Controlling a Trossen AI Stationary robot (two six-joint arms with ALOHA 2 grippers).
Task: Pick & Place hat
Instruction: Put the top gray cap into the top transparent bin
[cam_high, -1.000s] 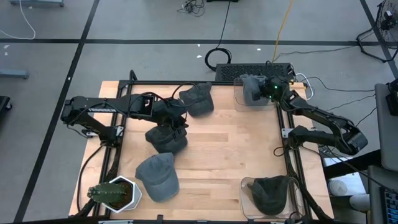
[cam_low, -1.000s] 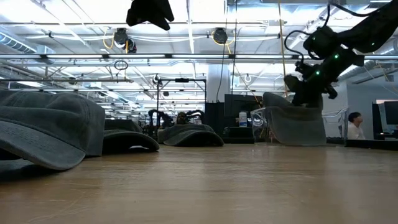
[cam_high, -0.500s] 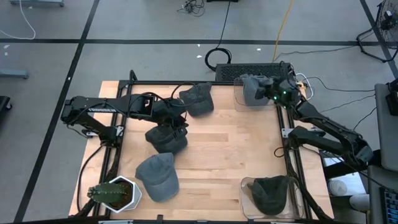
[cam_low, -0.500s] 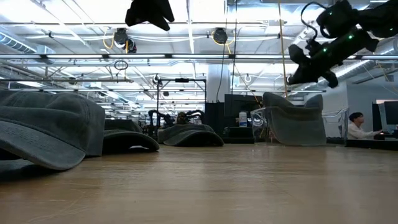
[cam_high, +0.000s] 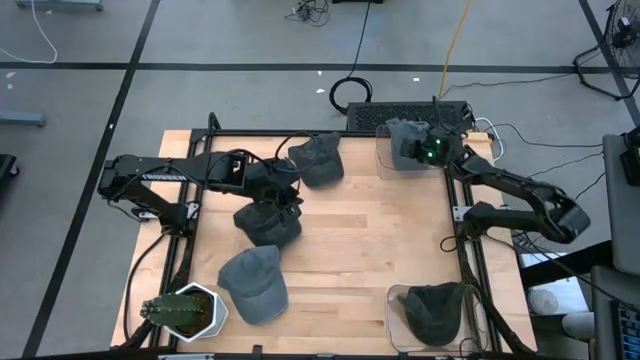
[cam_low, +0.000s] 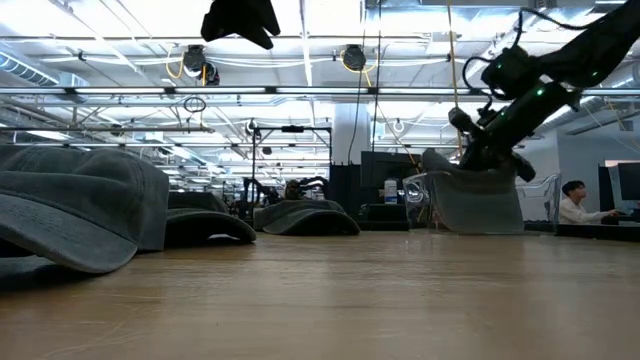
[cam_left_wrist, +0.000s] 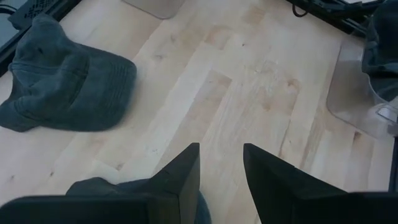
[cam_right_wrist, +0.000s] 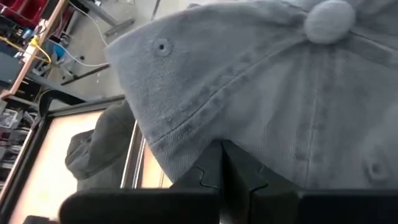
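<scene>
Several grey caps are in view. One cap (cam_high: 404, 143) sits in a clear bin (cam_high: 384, 160) at the table's far right corner. My right gripper (cam_high: 432, 151) is shut, with its tips at this cap's crown (cam_right_wrist: 261, 93), also seen in the low view (cam_low: 478, 150). My left gripper (cam_left_wrist: 221, 168) is open and hovers over a cap (cam_high: 268, 222) left of the table's middle, touching nothing. Another cap (cam_high: 318, 160) lies near the far edge, and one more (cam_high: 255, 283) lies near the near edge. My right gripper has its shut fingertips (cam_right_wrist: 222, 163) against the side of the cap's crown (cam_right_wrist: 211, 134), beside a stitched seam. It comes slanting down from the table's right side. No cloth shows between the fingers. The cap rests in the clear bin.
A second clear bin (cam_high: 400, 322) at the near right corner holds a dark cap (cam_high: 436, 310). A plant in a white pot (cam_high: 186, 309) stands at the near left corner. Bare wood (cam_high: 370, 235) lies in the table's middle. A black frame (cam_high: 462, 245) borders the table.
My right gripper lifted off the cap in the far bin, moving up and toward the table's right edge. It then came back down to the cap's crown. The cap stayed in the bin.
</scene>
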